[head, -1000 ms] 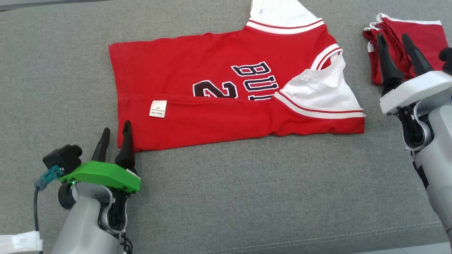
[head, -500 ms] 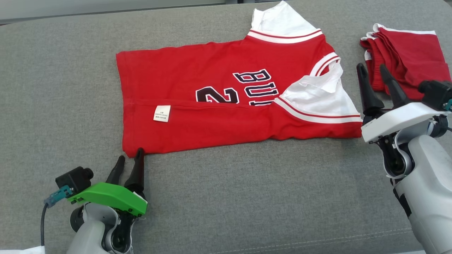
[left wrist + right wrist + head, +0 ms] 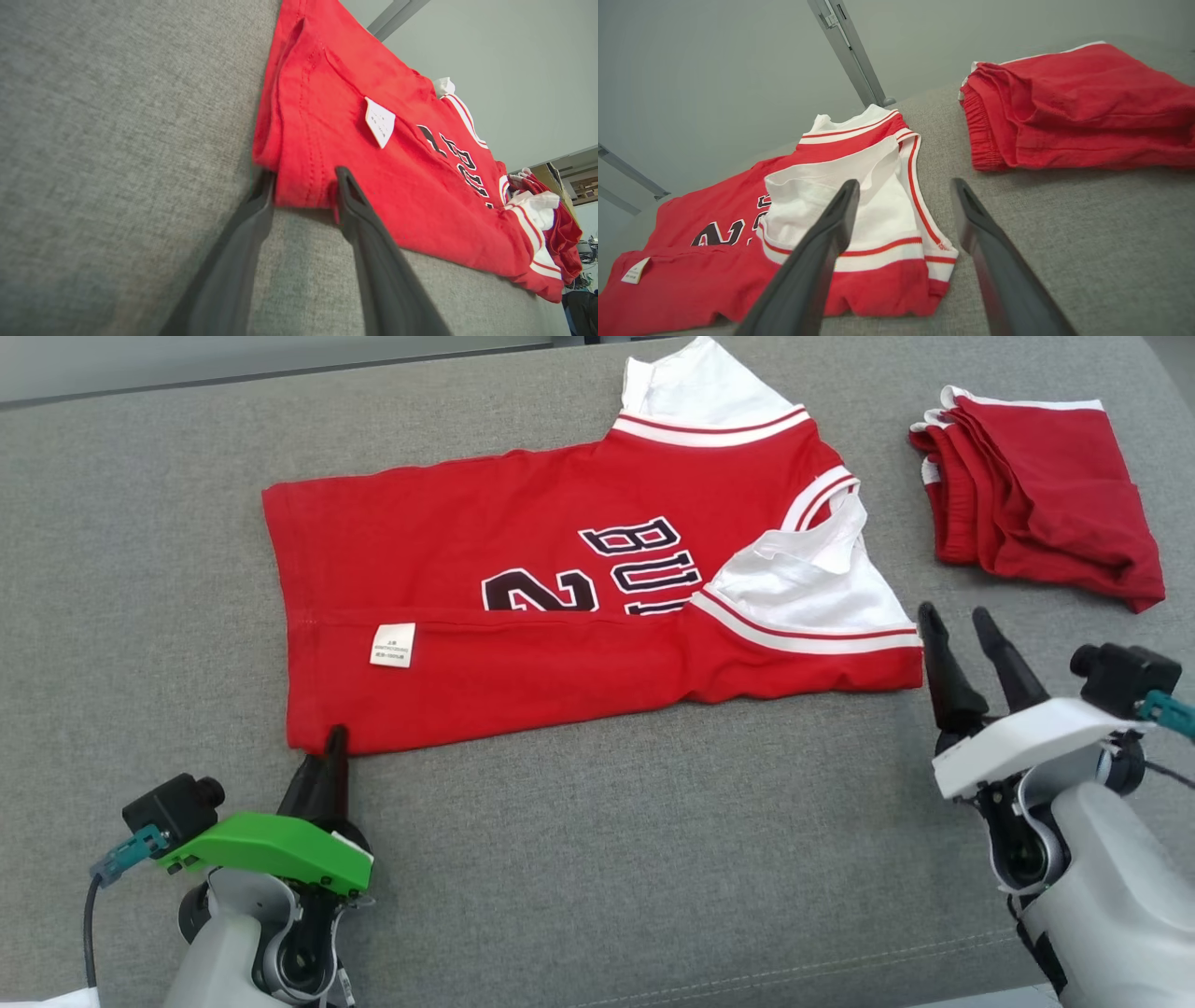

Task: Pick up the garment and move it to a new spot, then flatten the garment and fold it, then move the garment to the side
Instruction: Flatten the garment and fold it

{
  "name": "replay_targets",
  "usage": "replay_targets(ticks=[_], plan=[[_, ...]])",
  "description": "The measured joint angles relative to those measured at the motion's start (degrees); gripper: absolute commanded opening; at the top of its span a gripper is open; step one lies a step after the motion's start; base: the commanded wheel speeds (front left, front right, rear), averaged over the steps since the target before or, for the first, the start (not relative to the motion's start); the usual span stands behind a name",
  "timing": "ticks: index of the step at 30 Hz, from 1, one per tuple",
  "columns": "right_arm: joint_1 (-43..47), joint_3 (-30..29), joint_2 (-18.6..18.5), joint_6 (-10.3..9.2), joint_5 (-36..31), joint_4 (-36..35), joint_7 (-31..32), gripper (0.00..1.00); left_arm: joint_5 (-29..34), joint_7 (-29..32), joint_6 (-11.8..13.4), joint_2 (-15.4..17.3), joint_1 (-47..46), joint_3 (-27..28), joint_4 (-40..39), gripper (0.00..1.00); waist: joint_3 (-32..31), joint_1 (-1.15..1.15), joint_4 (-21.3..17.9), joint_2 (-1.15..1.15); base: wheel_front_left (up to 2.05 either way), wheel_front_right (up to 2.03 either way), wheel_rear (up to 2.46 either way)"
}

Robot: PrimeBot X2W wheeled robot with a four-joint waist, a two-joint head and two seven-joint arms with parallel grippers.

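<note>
The garment (image 3: 560, 579) is a red jersey with white sleeves and dark lettering, lying flat on the grey cushion with its near long edge folded over. A white label (image 3: 392, 645) shows on that fold. My left gripper (image 3: 322, 747) sits at the garment's near left corner. In the left wrist view the gripper (image 3: 303, 182) is open, and the corner of the garment (image 3: 373, 154) lies between its fingertips. My right gripper (image 3: 952, 611) stands open just right of the near right corner, touching nothing. In the right wrist view the right gripper (image 3: 904, 183) points past the white sleeve (image 3: 859, 200).
A folded pile of red shorts (image 3: 1036, 495) lies at the far right, also seen as the shorts (image 3: 1073, 107) beyond my right fingers. The grey cushion (image 3: 597, 859) runs wide toward me, with a seam near its front edge. A metal post (image 3: 845, 46) stands behind.
The camera has shifted. My right gripper has come back from over the shorts to the garment's near right corner. My left gripper's fingers have drawn closer together at the near left corner.
</note>
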Motion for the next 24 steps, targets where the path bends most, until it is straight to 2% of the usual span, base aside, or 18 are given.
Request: replay_targets(ticks=[5, 9, 21, 22, 23, 24], plan=[[3.46, 0.41, 2.29, 0.01, 2.49, 2.1, 0.0, 1.0, -0.01, -1.32, 0.0, -0.23, -0.05, 0.57, -1.52, 0.0, 0.12, 0.0, 0.16, 0.0, 0.0, 0.0, 0.0], [5.14, 0.38, 2.42, 0.01, 3.34, 3.64, 0.0, 1.0, 0.0, -2.3, -0.1, -0.31, -0.12, 0.19, -3.16, 0.0, 0.17, 0.0, 0.9, 0.0, 0.0, 0.0, 0.0], [4.48, 0.96, 4.36, 0.01, 6.94, 7.11, 1.14, 1.0, 0.13, -3.56, -0.14, -0.37, -0.08, -1.01, -6.62, 0.0, 0.35, 0.0, 3.18, 0.0, 0.0, 0.0, 0.0], [4.19, 0.9, 4.35, 0.01, 7.3, 7.33, 1.18, 0.96, 0.19, -3.56, -0.14, -0.37, -0.07, -1.11, -6.72, 0.0, 0.39, 0.0, 3.27, 0.0, 0.0, 0.0, 0.0], [3.78, 0.76, 4.42, 0.01, 7.88, 7.57, 1.19, 0.85, 0.2, -3.56, -0.14, -0.37, -0.06, -1.2, -6.87, 0.0, 0.42, 0.0, 3.34, 0.0, 0.0, 0.0, 0.0], [3.39, 0.59, 4.43, 0.01, 8.44, 7.72, 1.19, 0.79, 0.2, -3.56, -0.13, -0.37, -0.05, -1.27, -7.04, 0.0, 0.46, 0.0, 3.42, 0.0, 0.0, 0.0, 0.0]])
